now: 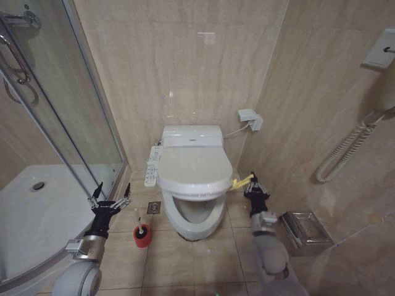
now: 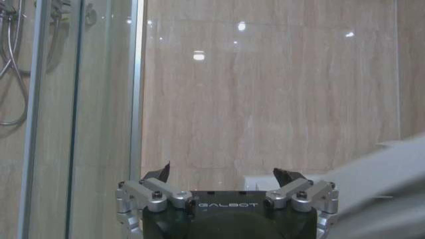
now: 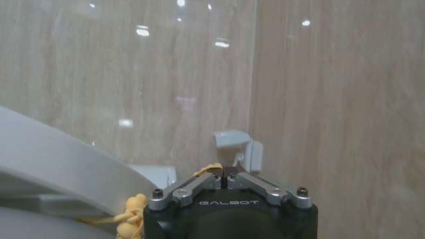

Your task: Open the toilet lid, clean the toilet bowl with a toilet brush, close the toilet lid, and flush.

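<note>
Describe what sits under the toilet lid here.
The toilet lid is partly raised, so the front of the bowl's rim and the bowl's inside show. Below its front edge the toilet bowl shows its white outer wall and base.

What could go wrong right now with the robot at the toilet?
The right hand is shut on the yellow tie beside the lid; the tie could slip out, dropping the lid. The open left hand hovers near the shower glass and above the brush, so it might bump either.

Bare floor (image 1: pixel 185 259) before toilet bowl (image 1: pixel 196 222).
</note>
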Robot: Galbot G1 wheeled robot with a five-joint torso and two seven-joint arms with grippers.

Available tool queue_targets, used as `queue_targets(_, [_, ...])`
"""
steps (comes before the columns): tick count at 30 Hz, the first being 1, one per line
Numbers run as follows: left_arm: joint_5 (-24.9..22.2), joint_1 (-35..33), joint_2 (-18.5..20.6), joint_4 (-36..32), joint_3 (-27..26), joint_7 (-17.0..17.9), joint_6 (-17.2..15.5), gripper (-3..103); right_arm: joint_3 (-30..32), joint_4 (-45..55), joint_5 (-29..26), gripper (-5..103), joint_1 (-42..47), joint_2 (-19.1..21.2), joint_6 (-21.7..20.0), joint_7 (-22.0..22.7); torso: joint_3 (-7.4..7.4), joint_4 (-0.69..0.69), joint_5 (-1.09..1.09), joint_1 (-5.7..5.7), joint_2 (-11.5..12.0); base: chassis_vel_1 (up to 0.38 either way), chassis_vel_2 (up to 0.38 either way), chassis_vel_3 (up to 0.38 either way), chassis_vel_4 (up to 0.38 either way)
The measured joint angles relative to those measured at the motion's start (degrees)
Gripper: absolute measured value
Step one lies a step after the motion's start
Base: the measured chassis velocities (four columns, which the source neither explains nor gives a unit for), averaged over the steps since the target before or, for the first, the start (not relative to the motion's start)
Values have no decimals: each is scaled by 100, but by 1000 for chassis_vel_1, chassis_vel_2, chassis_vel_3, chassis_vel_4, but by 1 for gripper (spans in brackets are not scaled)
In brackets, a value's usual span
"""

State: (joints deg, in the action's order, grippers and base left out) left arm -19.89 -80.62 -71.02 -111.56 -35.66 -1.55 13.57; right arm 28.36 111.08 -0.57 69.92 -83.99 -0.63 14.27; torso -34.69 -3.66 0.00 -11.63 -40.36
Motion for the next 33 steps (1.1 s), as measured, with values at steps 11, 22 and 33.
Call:
queue_targets(11, [0,0,0,0,0,0,0,100,-46,-472,-584,1,-1148,553,-292,-82,0,0,0,0,0,0,0,0,0])
queue_targets(22, [0,0,0,0,0,-1,0,100,-469,-1725,-979,1,-2743,934,-375,-73,0,-1,-1,0,0,0,0,0,0])
queue_targets(33, [0,0,0,0,0,0,0,100,-913,-2601,-1071,1,-3731,979,-358,-67,0,-3,-1,0,0,0,0,0,0])
